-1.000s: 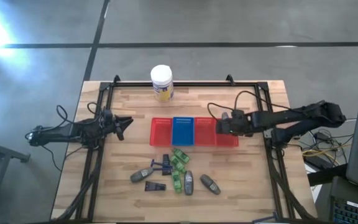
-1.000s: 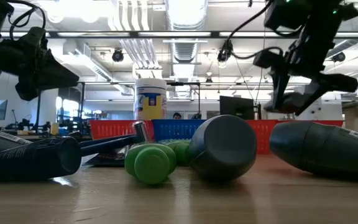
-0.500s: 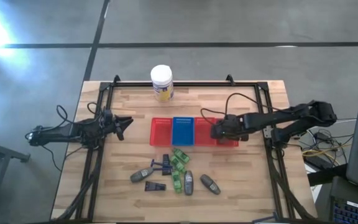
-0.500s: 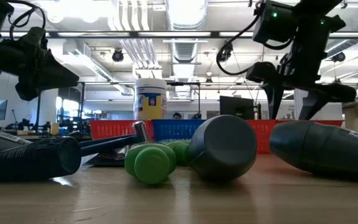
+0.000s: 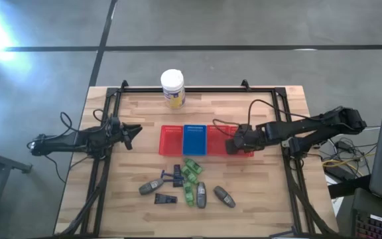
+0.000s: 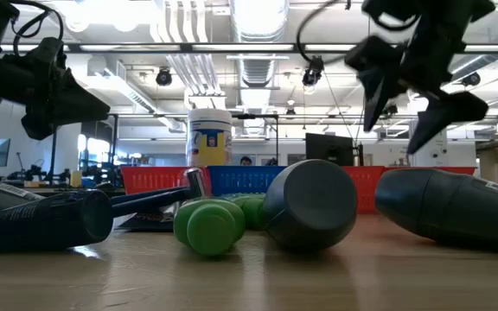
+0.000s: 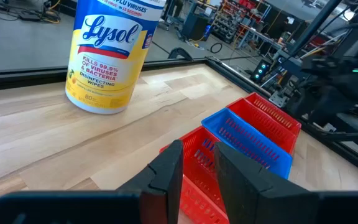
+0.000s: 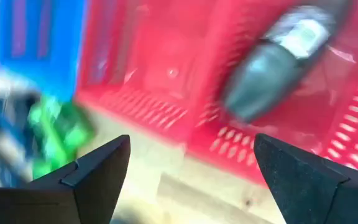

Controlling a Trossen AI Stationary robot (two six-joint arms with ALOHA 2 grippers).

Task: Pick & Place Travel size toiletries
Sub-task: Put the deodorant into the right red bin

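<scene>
- My right gripper (image 5: 232, 142) hangs over the red tray (image 5: 223, 132) nearest the right edge of the tabletop (image 5: 131, 192), fingers spread wide, holding nothing.
- One grey tube (image 8: 272, 59) lies inside this red tray.
- The other travel size toiletries (image 5: 188, 184), grey, green and dark, lie in a group near the front edge, in front of the blue tray (image 5: 195, 139).
- My left gripper (image 5: 134, 131) waits at the left edge, fingers narrow, nearly together.

Right gripper (image 5: 231, 143) blocks right red tray (image 5: 220, 132); bare table (image 5: 264, 192) beside toiletries cluster (image 5: 186, 183).
</scene>
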